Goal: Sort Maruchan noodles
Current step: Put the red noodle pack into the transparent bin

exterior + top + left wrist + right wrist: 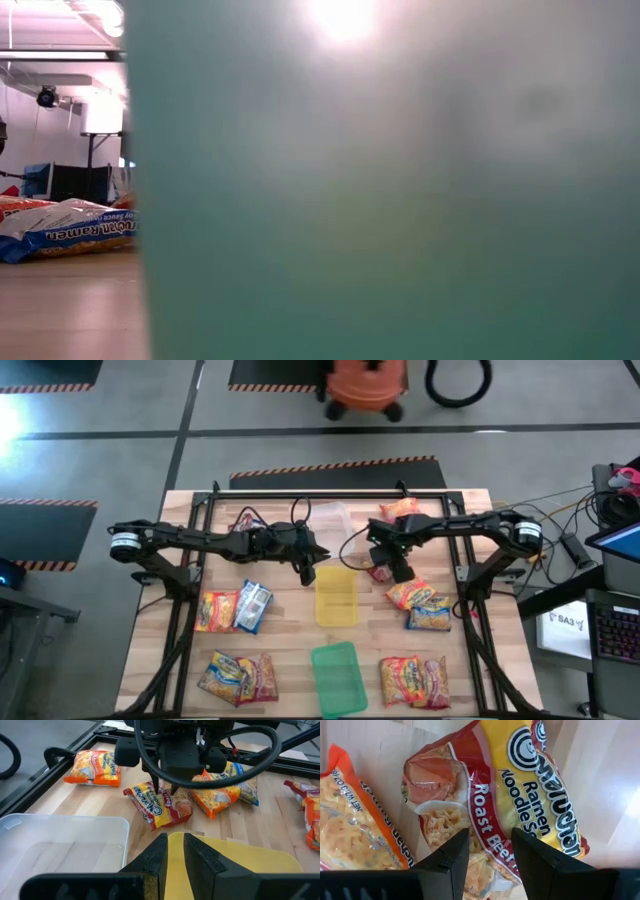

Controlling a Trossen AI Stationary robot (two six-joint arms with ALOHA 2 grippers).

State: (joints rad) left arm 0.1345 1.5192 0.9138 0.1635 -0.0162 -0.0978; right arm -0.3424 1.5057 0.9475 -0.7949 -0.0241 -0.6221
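Observation:
Maruchan noodle packets lie flat and scattered on the wooden table. My right gripper (396, 570) (490, 855) points down, open, over a red Roast Beef packet (378, 572) (470, 805) (160, 807); its fingers straddle the packet's middle. An orange packet (355, 825) lies beside the red one. My left gripper (305, 572) (175, 852) hovers above the far left corner of the yellow tray (336, 600) (240, 865), open by only a narrow gap and holding nothing. My right gripper stands over the red packet's middle (487, 820), fingers pointing down, with the packet flat on the table. I cannot tell whether its fingertips touch the wrapper.
A clear tray (335, 520) (60, 845), the yellow tray and a green tray (338, 678) line up down the table's middle. The green tray (400, 200) blocks most of the low view. Packets lie at the left (235, 608) (238, 678), the right (420, 605) (415, 680) and the far edge (400, 508).

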